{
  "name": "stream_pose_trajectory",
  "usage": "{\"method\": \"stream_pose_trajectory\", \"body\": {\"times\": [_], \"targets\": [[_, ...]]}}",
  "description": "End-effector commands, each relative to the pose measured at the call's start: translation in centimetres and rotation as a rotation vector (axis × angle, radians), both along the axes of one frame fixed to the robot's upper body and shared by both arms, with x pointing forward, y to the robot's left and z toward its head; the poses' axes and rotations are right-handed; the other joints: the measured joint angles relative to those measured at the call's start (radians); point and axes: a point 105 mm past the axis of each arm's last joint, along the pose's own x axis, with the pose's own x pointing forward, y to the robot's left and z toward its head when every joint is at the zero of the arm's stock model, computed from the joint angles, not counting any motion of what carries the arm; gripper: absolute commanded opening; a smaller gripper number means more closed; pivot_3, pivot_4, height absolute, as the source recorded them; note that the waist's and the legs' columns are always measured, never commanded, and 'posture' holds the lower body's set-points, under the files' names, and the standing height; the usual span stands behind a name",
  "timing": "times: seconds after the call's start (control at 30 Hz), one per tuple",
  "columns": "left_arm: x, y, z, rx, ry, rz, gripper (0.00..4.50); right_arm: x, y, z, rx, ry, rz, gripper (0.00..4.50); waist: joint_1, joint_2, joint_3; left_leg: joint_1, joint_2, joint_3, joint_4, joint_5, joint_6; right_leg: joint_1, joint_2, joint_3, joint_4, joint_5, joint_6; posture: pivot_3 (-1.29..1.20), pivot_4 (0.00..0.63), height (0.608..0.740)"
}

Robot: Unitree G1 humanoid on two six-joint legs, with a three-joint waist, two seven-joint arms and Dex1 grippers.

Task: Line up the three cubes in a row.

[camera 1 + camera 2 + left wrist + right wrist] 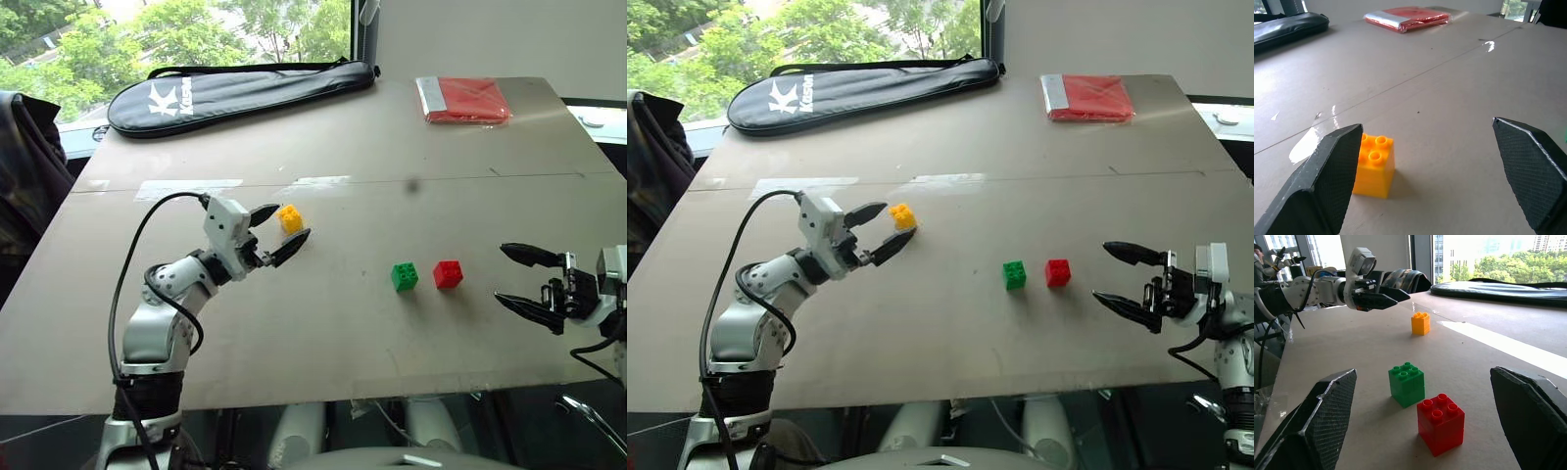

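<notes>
The surface (323,333) is a broad brown board with its near edge just in front of the robot and its far edge under a window; the wide middle stretch between the two arms holds the green and red cubes, while the band between the cubes and the near edge lies bare. Three cubes stand on it, one of each colour. The yellow cube (290,218) sits alone on the robot's left, well apart from the other two, turned a little askew to the board's edges. The green cube (405,276) and the red cube (448,273) stand just beside each other with a narrow gap between them, side by side along a line running left to right, roughly parallel to the near edge. All three rest studs up; as cubes they show no long axis. The left claw (278,233) hangs just beside the yellow cube, its two fingers spread apart and gripping nothing, one tip close to the cube's near side. The right claw (516,276) hovers near the right edge, fingers wide apart and empty, pointing toward the red cube from the right. Along the far edge lie one black racket bag (235,93) and one flat red packet (464,100), both well clear of the cubes.
</notes>
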Motion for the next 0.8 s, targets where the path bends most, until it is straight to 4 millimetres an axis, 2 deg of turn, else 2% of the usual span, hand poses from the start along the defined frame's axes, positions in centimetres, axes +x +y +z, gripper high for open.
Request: {"method": "stream_pose_trajectory", "body": {"times": [0.03, 0.2, 0.43, 0.6, 0.77, 0.8], "targets": [[0.8, 1.3, 0.0, 0.045, -0.043, -0.016, 4.33, 0.1, 0.1, 1.4, 0.001, -0.056, -0.006, 4.50, -0.001, 0.000, 0.000, 0.000, 0.000, 0.000, 0.000, 0.000, 0.000, 0.000, 0.000, 0.000, 0.000, 0.000, 0.000, 0.00, 0.150, 0.694], [2.2, 2.6, -1.1, 0.078, -0.015, -0.065, 4.33, 0.1, 0.3, 1.5, -0.004, -0.060, -0.007, 4.50, -0.001, 0.000, 0.000, -0.001, 0.000, 0.000, 0.000, 0.000, 0.000, -0.001, 0.000, -0.001, 0.000, 0.000, 0.000, 0.00, 0.150, 0.694], [3.9, 2.4, -2.1, 0.112, 0.034, -0.131, 4.33, 0.1, 0.5, 1.6, 0.000, -0.063, -0.013, 4.50, -0.001, 0.000, 0.000, -0.001, -0.001, 0.000, 0.000, 0.000, 0.000, -0.001, 0.000, -0.001, 0.000, 0.000, 0.000, 0.00, 0.150, 0.694], [4.8, 0.3, -2.6, 0.135, 0.066, -0.220, 4.33, 0.0, 0.3, 1.4, 0.005, -0.059, -0.015, 4.50, 0.000, -0.001, 0.000, -0.002, -0.001, 0.000, 0.000, 0.000, 0.000, -0.001, 0.000, -0.001, 0.000, 0.000, 0.000, 0.00, 0.150, 0.694], [4.8, -1.2, -2.7, 0.150, 0.075, -0.302, 4.33, -0.2, 0.4, 1.3, 0.007, -0.060, -0.010, 4.50, -0.003, -0.001, 0.000, -0.002, -0.001, 0.000, 0.000, 0.000, 0.000, -0.001, 0.000, -0.002, 0.000, 0.000, 0.000, 0.00, 0.150, 0.694], [4.8, -1.2, -2.7, 0.152, 0.074, -0.309, 3.82, -0.2, 0.5, 1.3, 0.008, -0.060, -0.009, 4.50, -0.003, -0.001, 0.000, -0.002, -0.001, 0.000, 0.000, 0.000, 0.000, -0.001, 0.000, -0.002, 0.000, 0.000, 0.000, 0.00, 0.150, 0.694]]}}
